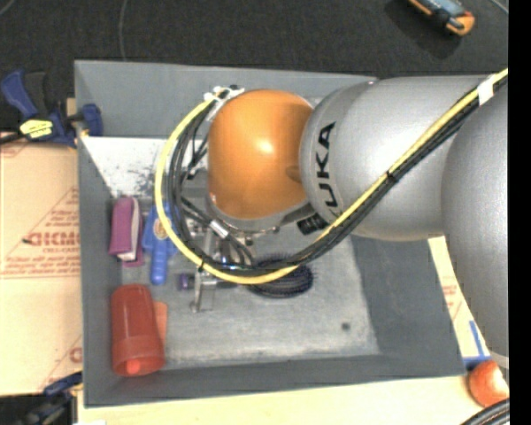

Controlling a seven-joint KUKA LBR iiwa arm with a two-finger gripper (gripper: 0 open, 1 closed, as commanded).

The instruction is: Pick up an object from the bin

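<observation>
My gripper (200, 292) hovers just right of the red cup (137, 330), seemingly approaching; spread or pressed together, I cannot tell. Next: centre, descend.

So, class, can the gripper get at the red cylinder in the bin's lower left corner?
Probably yes. The red cylinder lies uncovered, nothing on top, with the gripper close beside it; the bin wall on its other side may crowd the grasp.

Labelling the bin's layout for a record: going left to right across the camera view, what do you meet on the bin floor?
In order: purple block → blue stick-like piece → claw. The red cylinder, nearer the front, spans the first two, so it has no clear place.
</observation>
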